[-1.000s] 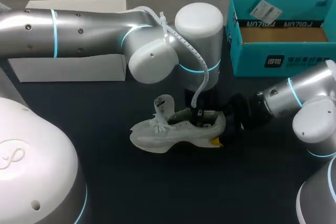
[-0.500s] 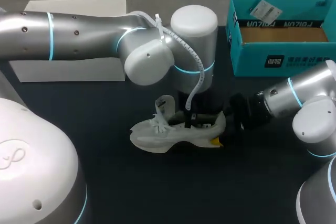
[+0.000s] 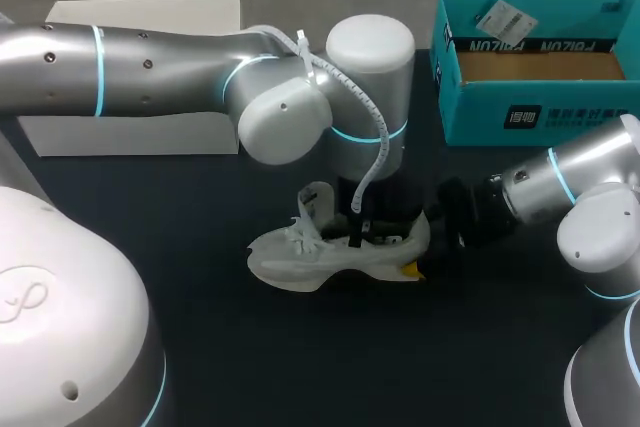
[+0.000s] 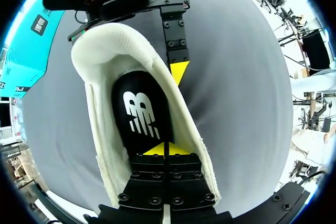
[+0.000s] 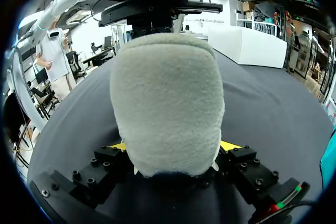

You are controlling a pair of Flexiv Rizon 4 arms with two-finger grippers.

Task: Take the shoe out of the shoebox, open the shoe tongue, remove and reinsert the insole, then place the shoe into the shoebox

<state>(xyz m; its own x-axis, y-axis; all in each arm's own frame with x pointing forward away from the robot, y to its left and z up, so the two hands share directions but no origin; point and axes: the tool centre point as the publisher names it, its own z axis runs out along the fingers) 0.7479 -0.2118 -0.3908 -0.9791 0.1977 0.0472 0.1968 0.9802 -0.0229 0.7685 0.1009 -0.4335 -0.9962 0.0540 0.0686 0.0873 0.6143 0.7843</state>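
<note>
One small shift sets this moment apart from a second ago: the left arm's wrist has slid a little toward the toe end of the shoe and sunk lower, so the left gripper (image 4: 165, 149) now sits deeper in the mouth of the white mesh shoe with a thick sole (image 3: 320, 252). Over the last half second hardly anything has moved. The shoe, the right arm and the teal cardboard shoebox (image 3: 560, 112) lie as they did before.

The left arm comes in from the left. Its forearm runs level across the back of the dark worktop (image 3: 250, 347), and its wrist turns straight down over the shoe. In the left wrist view its jaws are pressed together, with the yellow tips meeting on the black insole with a white logo (image 4: 142, 114). I cannot tell whether they nip any of it.

The right arm comes in low from the right, its wrist slanting down and pointing at the heel. The right gripper (image 5: 176, 148) pinches the padded heel collar from both sides, a yellow tip showing at each flank.

The shoe stands on its sole near the middle of the worktop, toe to the left, apart from the shoebox. Its tongue (image 3: 313, 199) is lifted upright above the white laces (image 3: 303, 237). The shoebox sits open at the far right corner. A white box lies at the far left, partly behind the left arm.
</note>
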